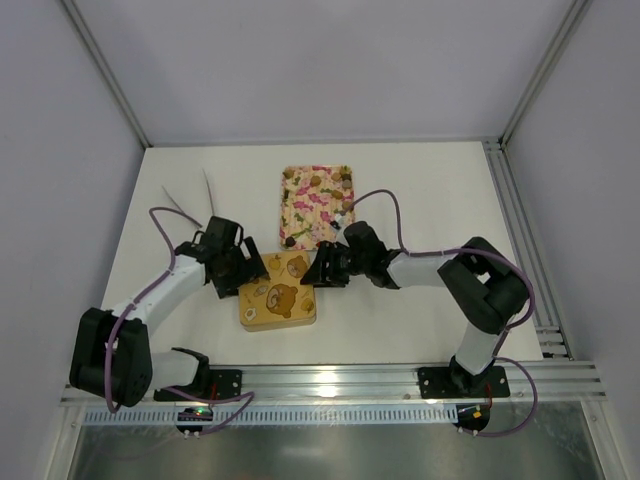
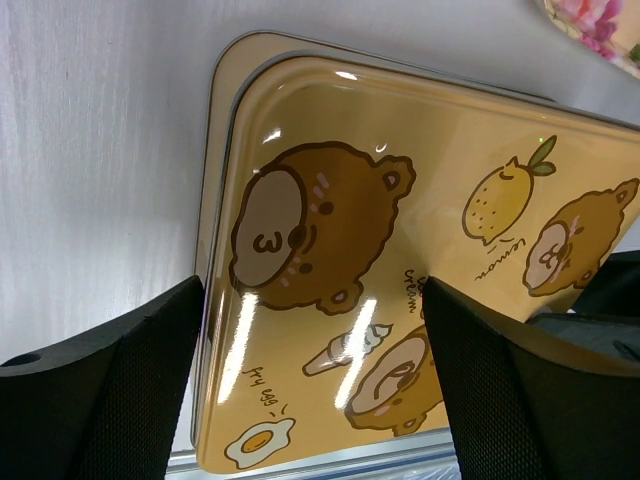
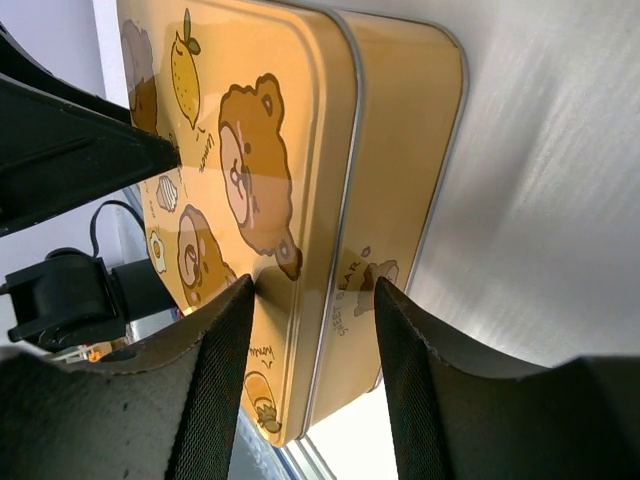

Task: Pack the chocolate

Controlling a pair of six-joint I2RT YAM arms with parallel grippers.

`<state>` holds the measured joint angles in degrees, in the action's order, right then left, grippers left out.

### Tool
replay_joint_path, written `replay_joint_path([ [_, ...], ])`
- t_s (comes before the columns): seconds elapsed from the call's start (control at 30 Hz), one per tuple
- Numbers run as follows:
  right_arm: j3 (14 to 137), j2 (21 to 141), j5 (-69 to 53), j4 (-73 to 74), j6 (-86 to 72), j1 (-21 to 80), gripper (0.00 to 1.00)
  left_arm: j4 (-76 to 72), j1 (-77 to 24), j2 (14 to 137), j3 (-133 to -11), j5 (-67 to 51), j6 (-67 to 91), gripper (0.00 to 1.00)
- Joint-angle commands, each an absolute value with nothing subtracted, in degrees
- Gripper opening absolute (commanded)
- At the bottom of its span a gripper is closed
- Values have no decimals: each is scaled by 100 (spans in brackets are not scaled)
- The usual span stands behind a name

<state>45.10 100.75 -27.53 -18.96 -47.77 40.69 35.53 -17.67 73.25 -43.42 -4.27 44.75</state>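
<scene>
The chocolate is hidden inside a square gold box [image 1: 277,293] at the table's middle. Its gold lid [image 2: 400,200] with brown cartoon bears lies on top, a little offset, so the base rim [image 2: 215,150] shows along one side. My left gripper [image 1: 248,272] is at the box's left edge, open wide, with its fingers [image 2: 100,400] spread above the lid. My right gripper [image 1: 318,268] is at the right edge, open. In the right wrist view its jaws [image 3: 315,380] straddle the lid [image 3: 250,150] and base wall [image 3: 400,150], one finger [image 3: 215,380] touching the lid top, the other apart.
A pink floral rectangular tray [image 1: 315,205] lies just behind the box, close to the right arm's wrist; its corner [image 2: 600,20] shows in the left wrist view. Thin white strips [image 1: 190,200] lie at the back left. An aluminium rail [image 1: 330,375] runs along the near edge.
</scene>
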Motion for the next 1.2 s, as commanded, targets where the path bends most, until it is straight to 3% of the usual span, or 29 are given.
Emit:
replay_joint_path([
  [0.0,4746,10037,-2233,-1011,-4324,4184,53,3569,-1793,7549,-3964,-167,4675,86],
  [0.33,4694,10029,-1978,-703,-4280,4280,45,3199,-1802,7726,-3665,-457,4843,81],
  [0.9,3850,8851,-1459,-387,-4333,4324,43,3093,-2821,8060,-4201,-343,5186,77],
  [1.17,4095,8465,-1389,121,-4096,4061,51,3866,-2585,7524,-4991,298,4440,88],
])
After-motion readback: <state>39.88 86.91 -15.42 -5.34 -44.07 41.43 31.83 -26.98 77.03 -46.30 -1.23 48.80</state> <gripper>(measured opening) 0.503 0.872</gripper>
